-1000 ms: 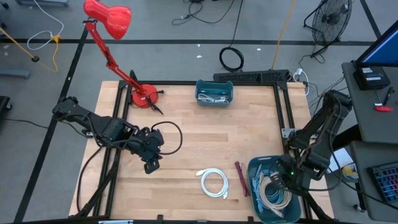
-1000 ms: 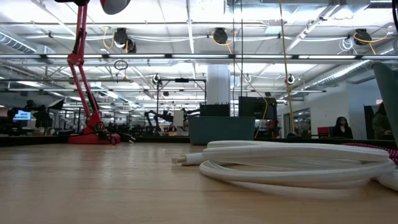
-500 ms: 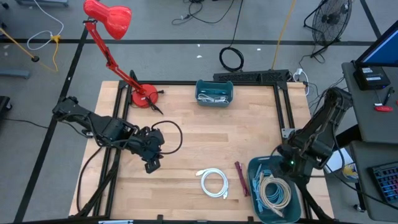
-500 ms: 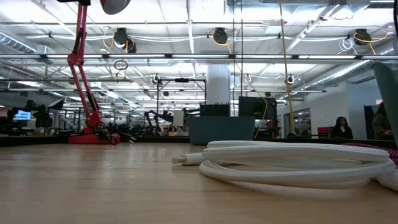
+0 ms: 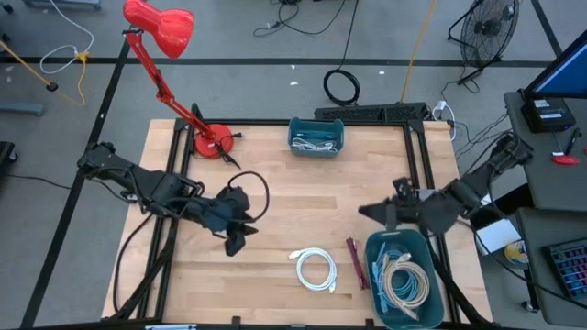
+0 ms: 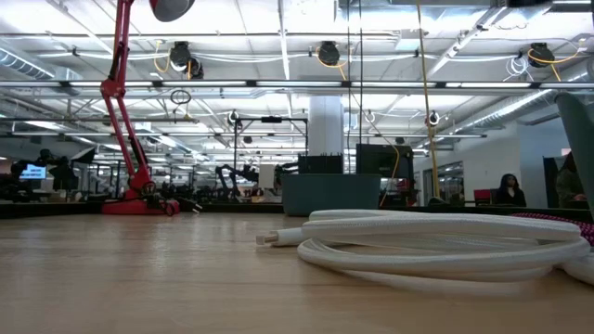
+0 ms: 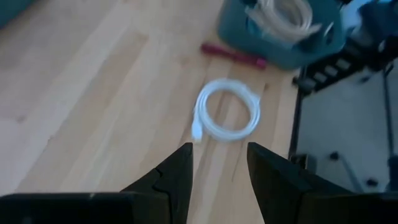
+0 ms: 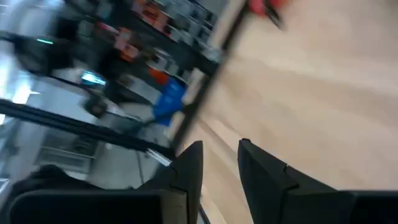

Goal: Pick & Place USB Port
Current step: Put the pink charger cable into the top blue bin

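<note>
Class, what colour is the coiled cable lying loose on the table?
White; the coiled cable shows best in the high view.

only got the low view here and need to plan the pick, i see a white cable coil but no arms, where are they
Observer: The left gripper hangs over the table left of the white cable coil, fingers apart and empty.
Operator: is it aimed at the coil
Observer: Yes, the left wrist view shows the coil between its fingers, farther ahead.
Operator: and the right arm
Observer: The right gripper is above the table by the teal bin, which holds more coiled cables.
</note>
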You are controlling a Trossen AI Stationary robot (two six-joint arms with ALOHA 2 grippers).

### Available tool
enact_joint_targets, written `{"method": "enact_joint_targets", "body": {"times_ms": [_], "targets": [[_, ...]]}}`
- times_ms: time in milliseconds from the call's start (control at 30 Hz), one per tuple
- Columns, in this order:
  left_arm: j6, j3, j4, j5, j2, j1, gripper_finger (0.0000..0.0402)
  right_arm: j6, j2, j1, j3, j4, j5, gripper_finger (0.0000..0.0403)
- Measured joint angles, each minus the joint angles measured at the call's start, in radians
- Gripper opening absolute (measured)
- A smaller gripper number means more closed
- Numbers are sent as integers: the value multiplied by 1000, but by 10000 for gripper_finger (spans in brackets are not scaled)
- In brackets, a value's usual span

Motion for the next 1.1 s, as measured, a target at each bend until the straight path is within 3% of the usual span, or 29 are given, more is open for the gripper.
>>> {"method": "enact_joint_targets", "body": {"times_ms": [200,367,567,800,1100], "targets": [[38,0,111,13,0,61,152,-318,3,-121,0,297,-5,91],[64,0,224,43,0,136,152,-430,-5,-215,0,353,-75,91],[69,0,376,72,0,232,152,-412,-13,-346,1,196,-242,91],[95,1,420,80,17,295,152,-423,28,-503,0,-73,-491,91],[118,1,406,213,117,305,152,-393,103,-559,0,-266,-793,91]]}}
